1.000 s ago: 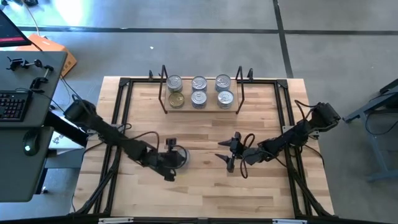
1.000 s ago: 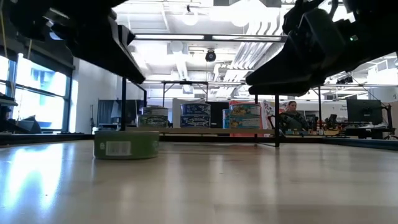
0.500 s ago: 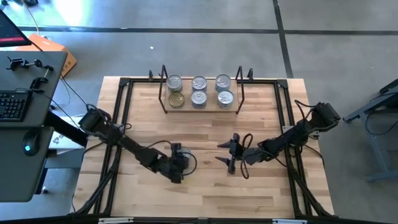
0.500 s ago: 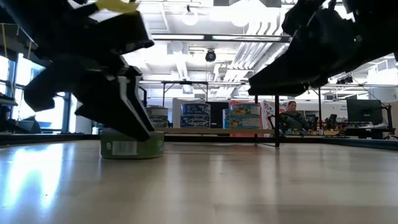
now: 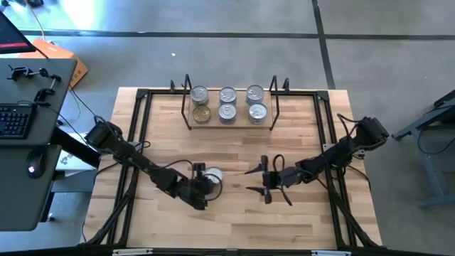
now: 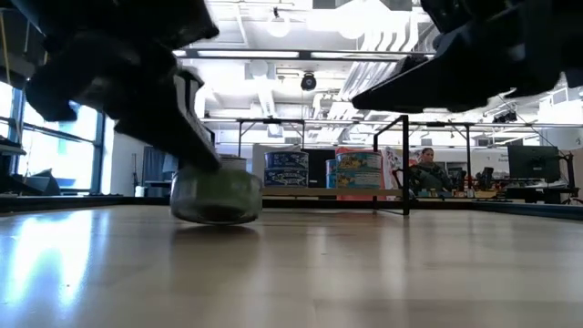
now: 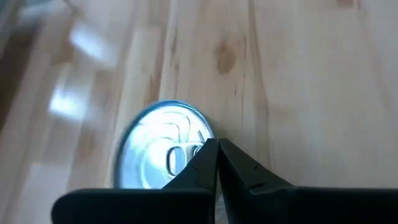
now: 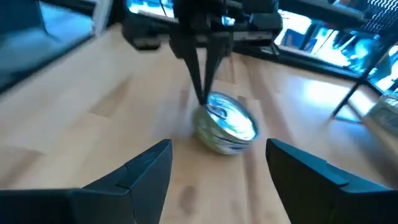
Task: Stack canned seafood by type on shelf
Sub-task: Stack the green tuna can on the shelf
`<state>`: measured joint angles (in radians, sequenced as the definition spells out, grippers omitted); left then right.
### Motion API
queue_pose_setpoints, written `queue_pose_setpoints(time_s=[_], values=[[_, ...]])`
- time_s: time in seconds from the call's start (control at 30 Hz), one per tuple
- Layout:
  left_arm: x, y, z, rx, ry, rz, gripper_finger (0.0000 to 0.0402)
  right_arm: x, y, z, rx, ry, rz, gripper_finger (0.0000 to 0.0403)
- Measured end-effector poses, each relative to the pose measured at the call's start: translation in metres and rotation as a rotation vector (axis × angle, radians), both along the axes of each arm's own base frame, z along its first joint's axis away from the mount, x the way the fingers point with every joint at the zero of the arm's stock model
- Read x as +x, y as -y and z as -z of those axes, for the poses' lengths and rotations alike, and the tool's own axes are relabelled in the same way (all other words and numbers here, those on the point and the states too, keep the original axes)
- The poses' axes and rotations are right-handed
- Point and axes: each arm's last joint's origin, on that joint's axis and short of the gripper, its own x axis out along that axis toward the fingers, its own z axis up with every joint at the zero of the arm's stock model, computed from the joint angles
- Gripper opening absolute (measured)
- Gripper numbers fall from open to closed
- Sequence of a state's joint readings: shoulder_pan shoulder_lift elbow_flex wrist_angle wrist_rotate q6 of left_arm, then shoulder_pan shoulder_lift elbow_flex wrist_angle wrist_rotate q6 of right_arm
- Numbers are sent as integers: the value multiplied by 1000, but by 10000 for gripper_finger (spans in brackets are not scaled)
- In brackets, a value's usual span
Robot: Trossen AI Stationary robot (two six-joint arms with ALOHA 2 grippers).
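On the wooden tabletop (image 5: 234, 220), the shelf (image 5: 231, 122) stands at the far edge with six tins (image 5: 227, 104) on its board in two rows of three; the near-left one is gold-lidded, the rest silver. Both dark arms reach toward the middle of the table from opposite sides.

At the table's middle-left, the left gripper (image 5: 201, 181) has its two fingers (image 7: 214, 163) pressed together to a single point, gripping nothing; that point rests on or just over the rim of a loose silver-lidded tin (image 7: 163, 152), which lies on the bare wood in front of the shelf and well apart from it. Whether the tip truly touches the lid cannot be told.

Just to the right, the right gripper (image 5: 257, 180) hangs with its jaws spread wide and empty, facing the loose tin without touching it.

From table height the tin is blurred, its green side mostly in view below the left fingertip, so whether it sits flat or tilted is unclear.
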<state>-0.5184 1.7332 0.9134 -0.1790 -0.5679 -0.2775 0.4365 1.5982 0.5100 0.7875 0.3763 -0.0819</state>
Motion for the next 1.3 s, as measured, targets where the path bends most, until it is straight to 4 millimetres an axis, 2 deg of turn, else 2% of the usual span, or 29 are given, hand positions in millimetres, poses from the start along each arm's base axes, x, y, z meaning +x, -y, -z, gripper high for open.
queue_pose_setpoints(time_s=[0.17,0.27,0.47,0.67,0.9,1.03,1.13,1.2,1.3], values=[[-11,-7,-3,-80,141,-4,1,15,5,-7,-156,-51,3,252],[-20,-17,-5,-180,267,6,1,30,7,-11,-259,-93,-26,252],[-46,-38,5,-279,420,9,0,70,6,5,-469,-153,-87,252],[-62,-46,17,-307,446,21,1,111,12,21,-400,-190,-14,252],[-63,-47,18,-305,443,23,1,144,14,38,-367,-259,3,252],[-63,-46,17,-288,439,39,1,149,14,40,-410,-320,14,252],[-61,-39,14,-256,407,73,1,146,17,36,-387,-358,131,252],[-56,-33,10,-239,362,84,0,139,22,33,-285,-348,202,252],[-49,-26,6,-241,269,46,3,124,30,45,-107,-306,263,252]])
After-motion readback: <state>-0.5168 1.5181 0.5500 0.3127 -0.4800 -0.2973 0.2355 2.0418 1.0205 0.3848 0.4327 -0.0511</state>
